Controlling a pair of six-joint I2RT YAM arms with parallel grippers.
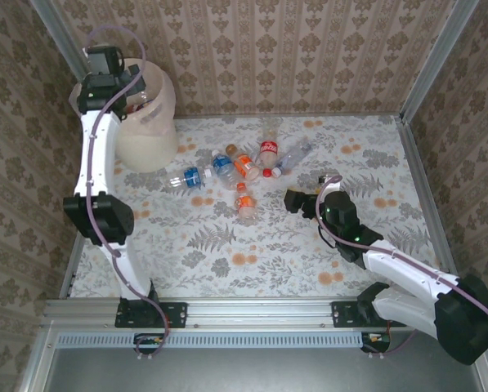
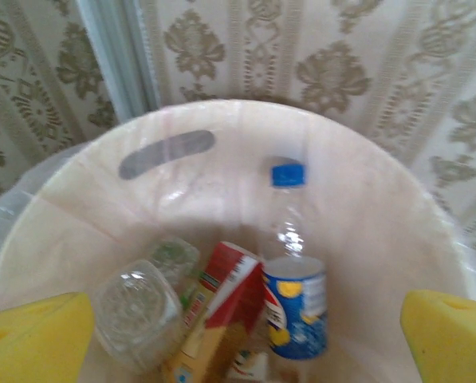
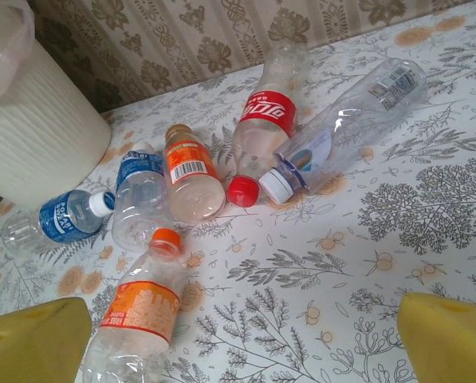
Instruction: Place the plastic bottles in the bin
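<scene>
- We hold our left gripper over the bin in the far left corner of the table, fingers spread and empty; a blue-capped bottle lies inside.
- Our right gripper, fingers released, faces the loose bottles near the far edge, ready to grab one.

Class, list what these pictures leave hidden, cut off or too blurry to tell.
1. Left wrist view: number of bottles in the bin; blurred, cut by the bottom edge.
2. Top view: the bin's inside; the left arm covers much of it.
3. Right wrist view: the orange-capped bottle's base; bottom edge cuts it.
</scene>
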